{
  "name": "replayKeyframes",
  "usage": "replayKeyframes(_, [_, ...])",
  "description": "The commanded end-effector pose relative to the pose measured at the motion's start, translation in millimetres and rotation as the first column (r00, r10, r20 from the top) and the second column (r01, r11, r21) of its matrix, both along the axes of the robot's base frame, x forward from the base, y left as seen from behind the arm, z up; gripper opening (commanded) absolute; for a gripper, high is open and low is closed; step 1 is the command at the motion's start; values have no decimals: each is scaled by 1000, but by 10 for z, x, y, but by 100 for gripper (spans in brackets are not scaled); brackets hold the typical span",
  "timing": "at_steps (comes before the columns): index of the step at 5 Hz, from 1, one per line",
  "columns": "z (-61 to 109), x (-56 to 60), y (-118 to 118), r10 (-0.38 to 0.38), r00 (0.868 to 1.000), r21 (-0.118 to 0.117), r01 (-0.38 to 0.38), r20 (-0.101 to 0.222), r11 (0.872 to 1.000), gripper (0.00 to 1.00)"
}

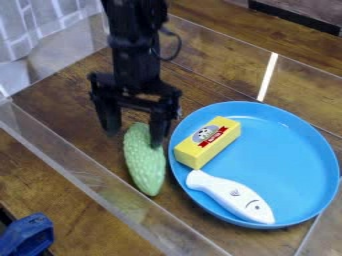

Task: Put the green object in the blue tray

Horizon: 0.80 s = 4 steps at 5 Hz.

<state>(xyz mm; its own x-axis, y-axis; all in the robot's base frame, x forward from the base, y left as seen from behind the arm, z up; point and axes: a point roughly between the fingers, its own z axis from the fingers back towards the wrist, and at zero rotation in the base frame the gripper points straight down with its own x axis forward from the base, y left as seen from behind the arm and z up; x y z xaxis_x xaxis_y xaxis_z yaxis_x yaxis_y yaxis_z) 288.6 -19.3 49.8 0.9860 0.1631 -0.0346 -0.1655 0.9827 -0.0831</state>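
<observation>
The green object (pixel 146 160) is a pale green bumpy gourd lying on the wooden table just left of the blue tray (pixel 297 160). My gripper (pixel 136 124) hangs open right over the gourd's far end, one finger on each side of it, nothing held. The gourd's upper tip is partly hidden behind the fingers. The round blue tray holds a yellow block with a red label (pixel 207 142) and a white fish-shaped toy (pixel 230 195).
Clear plastic walls (pixel 80 170) border the table at the front and left. A dark blue plastic thing (pixel 24 238) lies outside the wall at the bottom left.
</observation>
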Motion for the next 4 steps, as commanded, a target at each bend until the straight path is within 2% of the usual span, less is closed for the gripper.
replayKeyframes(1, [-26,112,180,110,992,-13,-110,59,994,100])
replayKeyframes(2, [-101,181,240,171,983,-24,-170,73,985,100])
replayKeyframes(3, [-179,193,258,170,981,-40,-167,91,985,100])
replayKeyframes(4, [-223,201,273,172,980,-54,-167,102,985,0])
